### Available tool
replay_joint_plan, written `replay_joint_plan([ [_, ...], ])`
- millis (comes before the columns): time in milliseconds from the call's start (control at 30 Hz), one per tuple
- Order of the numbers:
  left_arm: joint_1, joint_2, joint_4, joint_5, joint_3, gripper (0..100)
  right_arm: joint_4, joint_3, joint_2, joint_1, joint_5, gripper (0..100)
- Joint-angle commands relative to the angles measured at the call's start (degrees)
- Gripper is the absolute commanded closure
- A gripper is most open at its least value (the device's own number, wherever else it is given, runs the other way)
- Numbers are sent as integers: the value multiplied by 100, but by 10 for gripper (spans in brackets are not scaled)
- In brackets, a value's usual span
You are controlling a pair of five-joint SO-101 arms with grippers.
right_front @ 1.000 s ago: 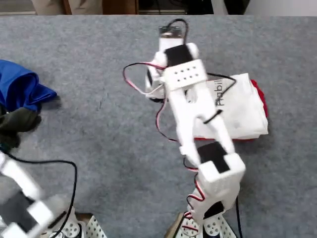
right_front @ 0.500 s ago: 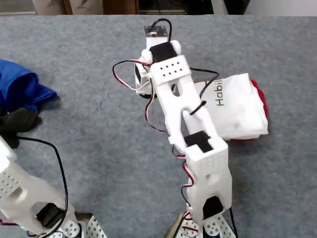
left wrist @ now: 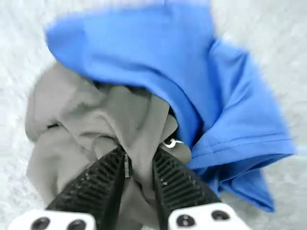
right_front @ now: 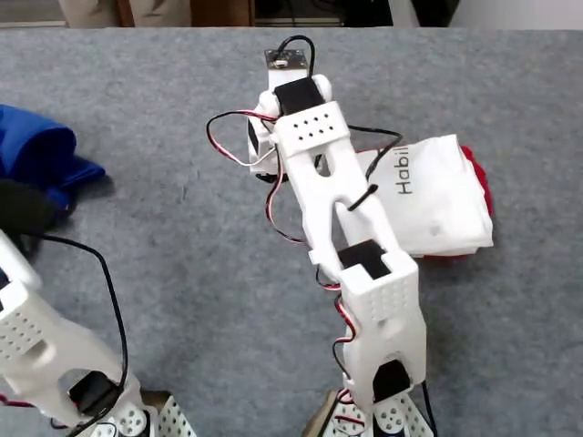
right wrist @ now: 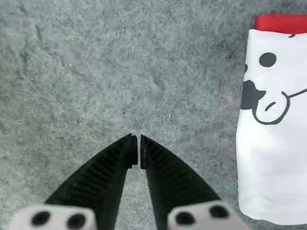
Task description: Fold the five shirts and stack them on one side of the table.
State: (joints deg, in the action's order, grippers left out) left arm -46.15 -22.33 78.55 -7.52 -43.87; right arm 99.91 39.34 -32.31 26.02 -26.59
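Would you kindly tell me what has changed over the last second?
The right arm edged away from the white shirt; the right gripper hangs shut over the bare table. The left arm reached forward, and the left gripper pinches the grey shirt. The blue shirt and white shirt stayed put.

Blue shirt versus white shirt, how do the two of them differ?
The blue shirt lies crumpled; the white shirt is folded flat. The blue shirt drapes over a grey shirt; the white shirt sits on a red shirt. The blue shirt is plain, the white shirt printed. Both are on the table.
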Motion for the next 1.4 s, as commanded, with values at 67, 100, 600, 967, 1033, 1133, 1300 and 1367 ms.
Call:
replay_joint_plan([
  [67,255,523,229,527,-1749,982,53,259,57,-57,53,975],
  [100,290,523,229,633,-1978,982,53,268,57,-66,53,975],
  [600,-431,-198,-2725,2462,-2400,982,-9,268,48,-620,97,975],
  [967,1116,919,-211,1960,-3780,982,-290,2281,31,-620,1890,973],
  [1033,1442,1077,229,1846,-4097,982,-387,2712,22,-620,2391,973],
  [1133,1697,1341,668,1855,-4677,982,-510,3160,22,-620,2954,973],
  [1300,1969,1648,1495,1846,-5178,982,-932,3327,22,-629,3165,973],
  [1367,2136,1657,1987,1846,-5169,982,-1116,3310,22,-629,3165,973],
])
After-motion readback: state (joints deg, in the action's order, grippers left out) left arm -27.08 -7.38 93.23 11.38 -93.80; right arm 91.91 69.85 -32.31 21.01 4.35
